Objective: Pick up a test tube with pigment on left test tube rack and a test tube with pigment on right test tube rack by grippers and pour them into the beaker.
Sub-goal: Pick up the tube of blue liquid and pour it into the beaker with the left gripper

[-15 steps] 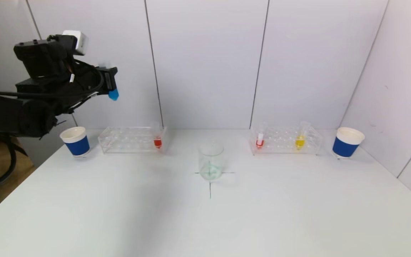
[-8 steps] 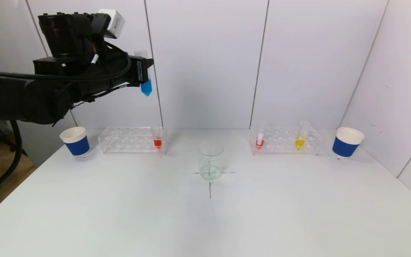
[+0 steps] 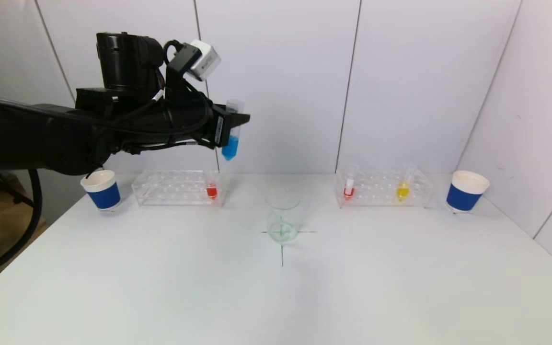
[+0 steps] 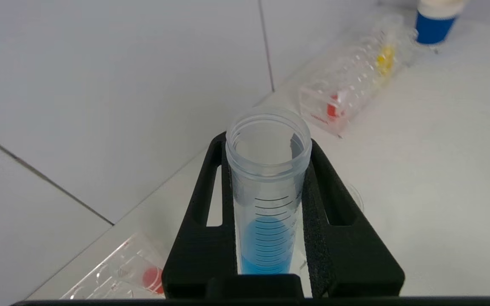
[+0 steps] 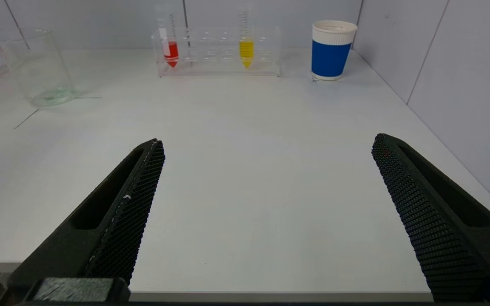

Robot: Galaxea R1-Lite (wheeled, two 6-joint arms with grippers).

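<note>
Bench (image 3: 161, 287), white, marked with a thin cross at its middle. My right gripper (image 5: 266, 212) hung low over the near edge, fingers spread wide apart with nothing between them. Beaker (image 3: 283, 216), clear glass, stood on the cross mark, mid-bench. My left gripper (image 3: 225, 128) was raised well above the bench, left of the beaker, clamped on the blue test tube (image 3: 231, 132); the tube was held near upright, mouth open and uppermost, blue pigment filling its lower part. Left rack (image 3: 176, 188), clear, stood toward the far edge with one red test tube (image 3: 212, 187) at its right end. Right rack (image 3: 384, 189), clear, stood at the same depth, holding a second red tube (image 3: 349, 186) near its left end and a yellow test tube (image 3: 404, 184) farther right. Paper cups, blue-banded: one (image 3: 101, 189) just left of the left rack, one (image 3: 466, 190) just right of the right rack. Wall panels (image 3: 276, 81), pale, behind all.
</note>
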